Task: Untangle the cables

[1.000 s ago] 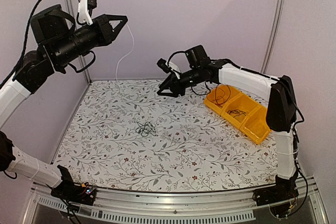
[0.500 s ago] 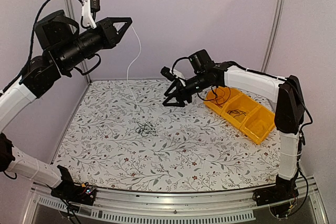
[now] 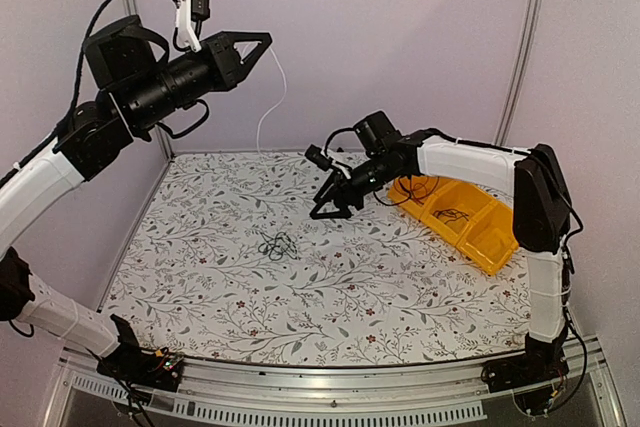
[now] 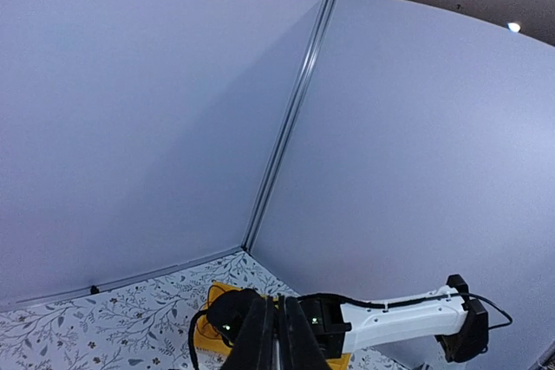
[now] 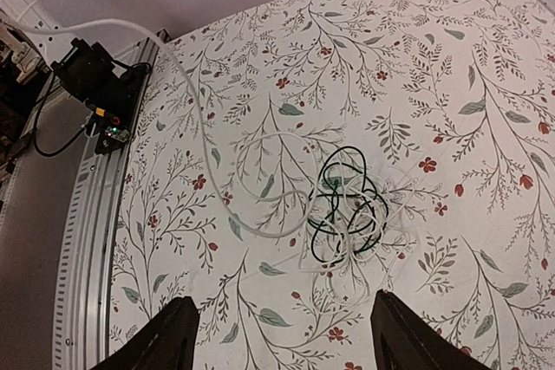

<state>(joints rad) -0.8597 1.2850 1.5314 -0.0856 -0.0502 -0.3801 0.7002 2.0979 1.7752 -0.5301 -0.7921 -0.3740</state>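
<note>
The worktop has a flat, matt cover printed with leaves and flowers; it could be cloth or paper. The cables are thin and smooth with a plastic skin, some dark and a bit shiny, some whitish, and the tray is smooth yellow plastic. The arms have smooth white plastic shells and dull black parts, the rail is bare grey metal, and the walls are plain and matt.

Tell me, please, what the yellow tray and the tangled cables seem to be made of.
The yellow tray: likely moulded plastic, uniform colour, slight sheen. The cables: thin flexible wires in smooth plastic-like insulation, dark and whitish, bending in loose loops; cores unseen.
</note>
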